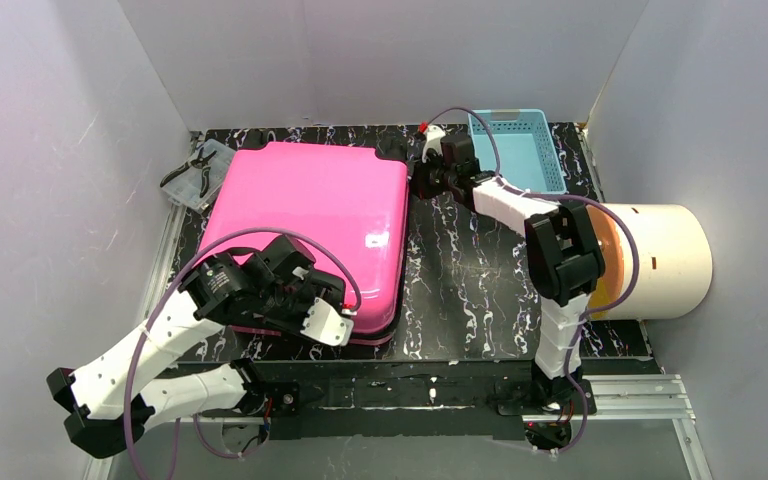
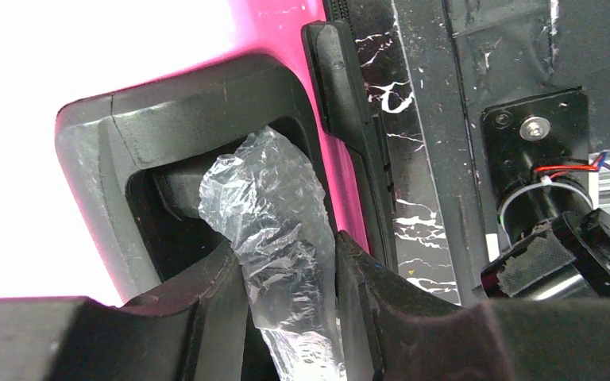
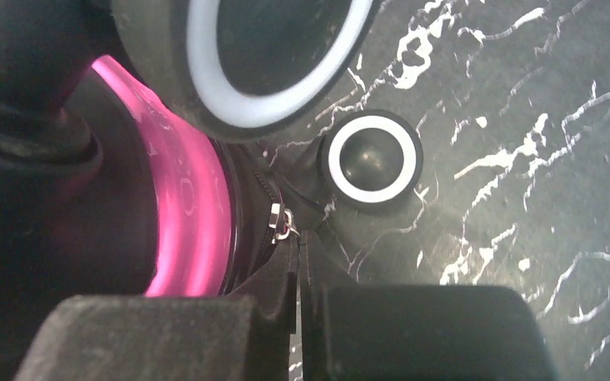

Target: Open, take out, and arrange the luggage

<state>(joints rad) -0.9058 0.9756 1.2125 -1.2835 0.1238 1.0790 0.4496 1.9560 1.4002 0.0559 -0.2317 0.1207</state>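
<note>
Hot-pink luggage (image 1: 305, 220), one; blue basket (image 1: 515, 150), one.

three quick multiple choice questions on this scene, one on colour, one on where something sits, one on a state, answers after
1. What colour is the luggage shell?
A. hot pink
B. cream
C. green

2. Where is the blue basket?
A. on top of the luggage
B. at the far right corner of the table
C. at the near left edge

3. How is the left pincer?
A. wide open with nothing in it
B. holding the basket
C. closed on clear plastic film

Answers: A, the top view shows a pink shell; B, the basket sits far right; C, the left wrist view shows film pinched between the fingers.
</note>
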